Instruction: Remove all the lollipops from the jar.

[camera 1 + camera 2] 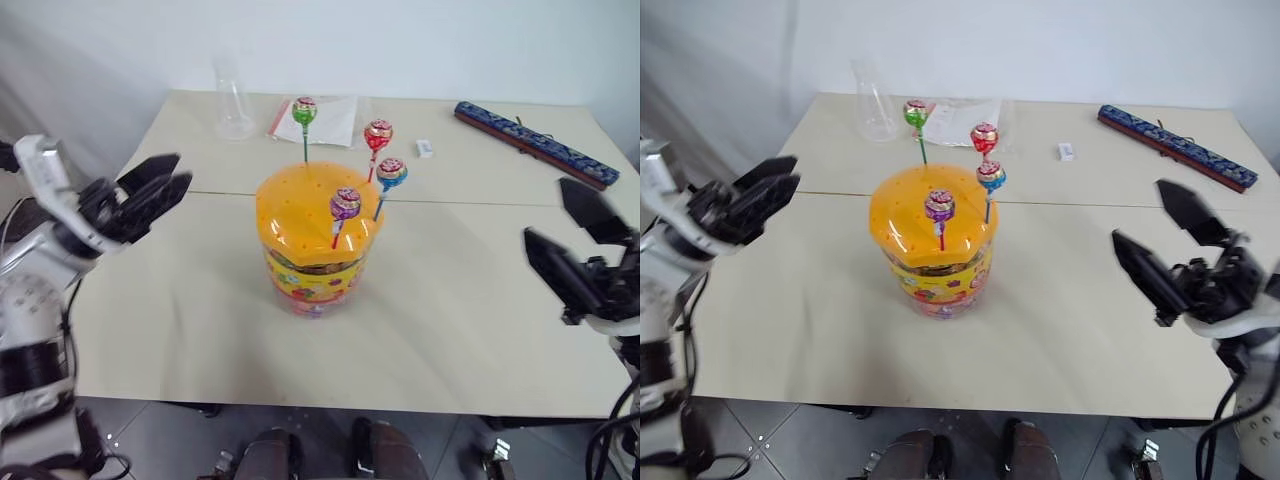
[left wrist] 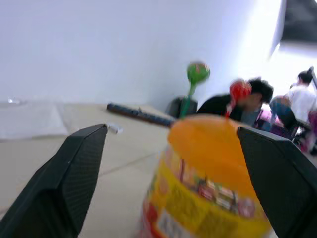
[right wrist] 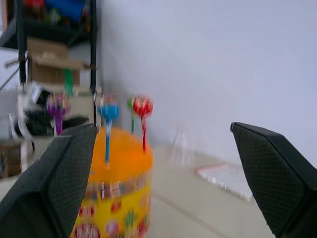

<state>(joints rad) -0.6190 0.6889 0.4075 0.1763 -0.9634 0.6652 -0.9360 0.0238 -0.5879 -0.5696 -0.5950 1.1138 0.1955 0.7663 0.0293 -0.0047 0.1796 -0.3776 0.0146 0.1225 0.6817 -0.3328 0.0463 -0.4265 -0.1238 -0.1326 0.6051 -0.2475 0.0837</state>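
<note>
**Four lollipops standing in the lid, both my grippers wide and empty**

The lollipops stand upright with their sticks pushed into holes in the domed orange lid of the jar [image 1: 315, 240], which sits near the middle of the table [image 1: 470, 330]. The green lollipop [image 1: 304, 111] rises tallest at the far side, the red lollipop [image 1: 378, 134] and blue lollipop [image 1: 391, 173] stand close together toward my right, and the purple lollipop [image 1: 345, 204] is nearest me.

I judge each one light, with a hard little head in a shiny, slippery wrapper on a thin stick that could bend or snap if levered sideways. I would pinch the stick just under the head, or the head itself, and draw straight up along the stick. The jar looks like light plastic and may lift or tip if a stick sticks, so steadying its wall could help.

The jar's label is colourful, but I cannot read any writing or brand on it, nor on the wrappers.

My left gripper [image 1: 150, 195] hovers to the jar's left, fingers spread wide, holding nothing. My right gripper [image 1: 575, 240] hangs well off to the right, equally wide and empty.
</note>
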